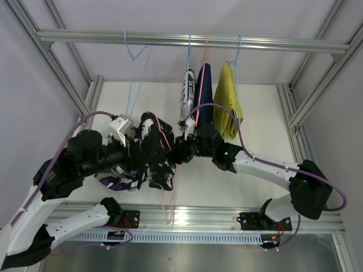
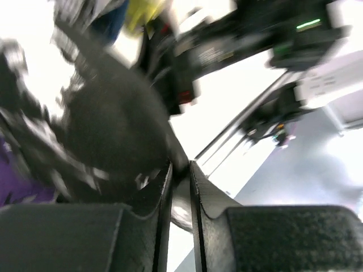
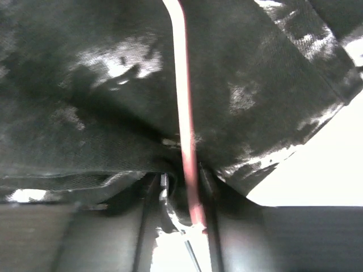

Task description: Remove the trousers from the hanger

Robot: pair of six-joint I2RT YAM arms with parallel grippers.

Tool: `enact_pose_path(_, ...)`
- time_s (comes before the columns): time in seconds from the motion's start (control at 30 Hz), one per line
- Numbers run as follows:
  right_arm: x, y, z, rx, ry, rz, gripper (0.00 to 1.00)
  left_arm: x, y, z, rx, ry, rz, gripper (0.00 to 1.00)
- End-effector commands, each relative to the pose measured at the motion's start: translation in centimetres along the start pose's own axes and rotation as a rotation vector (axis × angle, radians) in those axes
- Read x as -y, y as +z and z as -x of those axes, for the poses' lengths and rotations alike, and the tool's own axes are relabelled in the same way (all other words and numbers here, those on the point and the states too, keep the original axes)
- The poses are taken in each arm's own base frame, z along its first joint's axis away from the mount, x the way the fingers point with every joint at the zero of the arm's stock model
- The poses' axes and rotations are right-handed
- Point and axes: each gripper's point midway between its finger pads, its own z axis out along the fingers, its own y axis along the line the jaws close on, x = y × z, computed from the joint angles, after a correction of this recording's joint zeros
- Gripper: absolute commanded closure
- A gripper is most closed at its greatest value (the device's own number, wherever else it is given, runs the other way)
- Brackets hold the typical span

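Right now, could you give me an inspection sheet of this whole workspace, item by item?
Surface: white table, purple patterned trousers heaped at left.
Job's things: black speckled trousers bunched at centre, pink hanger across them; white-print trousers, navy trousers, yellow trousers hang from rail.
Clutter: nothing seen.
Grippers: right gripper open around pink hanger; left gripper jaws nearly together, grip unclear.
Cables: purple cables loop above the table.
Surroundings: aluminium frame; one empty blue hanger.

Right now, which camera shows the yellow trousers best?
The top external view: the yellow trousers hang whole from a blue hanger. The left wrist view catches only a blurred yellow corner; the right wrist view shows none.
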Motion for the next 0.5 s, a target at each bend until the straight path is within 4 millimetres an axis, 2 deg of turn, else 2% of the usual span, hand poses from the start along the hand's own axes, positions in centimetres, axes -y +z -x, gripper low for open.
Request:
enact_pose_path(0.0, 4.6, 0.6, -3.6, -0.074, 0.052, -0.108, 0.56, 4.7, -3.4, 4.7, 0.189, 0.042, -0.206, 1.00)
enact_pose_path(0.13, 3.8, 0.7, -4.4, -0.102, 0.065, -0.055, 0.54, 4.6, -2.8, 4.1, 0.173, 0.030, -0.209, 0.99)
enact_pose_path(0.17, 3.8, 0.7, -4.5, -0.104, 0.065, -0.051, 0.57, 4.5, -2.6, 3.9, 0.166, 0.026, -0.208, 1.00)
enact_pose_path(0.2, 3.6, 0.5, -4.5, -0.101, 0.066, -0.050, 0.76, 4.3, -2.2, 3.4, 0.151, 0.020, -0.205, 0.99)
enact_pose_path(0.23, 3.7, 0.5, -4.5, -0.098, 0.065, -0.057, 0.85, 4.2, -1.9, 3.1, 0.139, 0.013, -0.201, 1.00)
enact_pose_path(0.3, 3.8, 0.3, -4.5, -0.096, 0.062, -0.064, 0.97, 3.6, -1.1, 2.3, 0.111, 0.004, -0.180, 0.99)
enact_pose_path(0.33, 3.8, 0.2, -4.6, -0.098, 0.060, -0.067, 0.98, 3.4, -1.2, 2.3, 0.117, 0.001, -0.168, 0.99)
enact_pose_path(0.4, 4.0, 0.1, -4.6, -0.101, 0.060, -0.073, 1.00, 2.3, -0.8, 1.7, 0.102, -0.016, -0.112, 0.87)
enact_pose_path(0.47, 3.9, 0.0, -4.6, -0.101, 0.058, -0.073, 1.00, 0.6, -0.4, 0.7, 0.075, -0.036, -0.029, 0.65)
